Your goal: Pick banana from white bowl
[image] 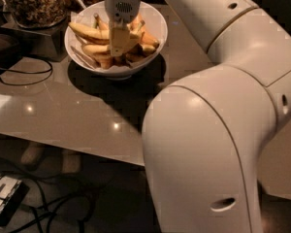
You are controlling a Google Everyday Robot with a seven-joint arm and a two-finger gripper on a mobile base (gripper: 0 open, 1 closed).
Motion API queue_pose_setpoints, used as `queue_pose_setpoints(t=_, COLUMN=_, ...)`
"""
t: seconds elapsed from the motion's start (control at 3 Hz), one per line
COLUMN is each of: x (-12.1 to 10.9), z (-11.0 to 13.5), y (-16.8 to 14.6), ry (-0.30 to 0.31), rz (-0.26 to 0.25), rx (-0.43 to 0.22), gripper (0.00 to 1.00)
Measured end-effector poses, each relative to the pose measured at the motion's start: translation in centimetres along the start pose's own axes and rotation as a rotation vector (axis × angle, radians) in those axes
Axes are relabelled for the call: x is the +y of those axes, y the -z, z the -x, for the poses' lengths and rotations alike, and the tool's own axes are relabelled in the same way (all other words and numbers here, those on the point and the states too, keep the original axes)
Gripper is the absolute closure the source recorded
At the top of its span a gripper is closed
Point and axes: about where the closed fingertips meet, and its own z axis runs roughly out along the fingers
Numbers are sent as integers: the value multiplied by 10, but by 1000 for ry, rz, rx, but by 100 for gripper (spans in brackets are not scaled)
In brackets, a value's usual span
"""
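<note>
The white bowl [154, 19] stands on the bench [63, 111], toward 11 o'clock in the camera view. The glass jar of granola [35, 4] is just beside it at 9 o'clock, on a dark block. The bowl is wide and deep, so the fruit lies in a loose heap, and the only free way to reach it is from above.

This explains the pose of the arm [218, 130]. Its big white links fill the 3 to 6 o'clock part of the view, and the wrist comes over the far rim and points straight down into the bowl.

The gripper [119, 46] is low inside the bowl, near the middle of the heap, with one flat pale face turned to the camera. Whether it is open or closed, and whether it has hold of anything, I cannot tell, because its lower end is lost among the fruit.

The banana [88, 31] is the long yellow one with a dark tip. It lies on top of the heap and runs from the 9 o'clock wall of the bowl toward the centre. Its inner end reaches the gripper at the 9 o'clock side and seems to pass behind or against it; I cannot say which. The shorter orange bananas [146, 38] lie at 3 o'clock of the gripper, and some are under it.

I judge the step to be the grasp itself. The banana rests on the others and not on the bowl, so it may roll or slide when it is touched.

A black cable [20, 77] lies on the bench at 8 o'clock of the bowl, well apart from the work.
</note>
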Motion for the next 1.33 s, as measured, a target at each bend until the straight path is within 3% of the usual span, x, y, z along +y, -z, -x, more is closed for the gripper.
queue_pose_setpoints(t=0.33, x=1, z=-1, y=-1, ry=-2, rz=4, rx=1, gripper=64)
queue_pose_setpoints(t=0.67, x=1, z=-1, y=-1, ry=-2, rz=4, rx=1, gripper=57)
queue_pose_setpoints(t=1.33, x=1, z=-1, y=-1, ry=-2, rz=4, rx=1, gripper=57)
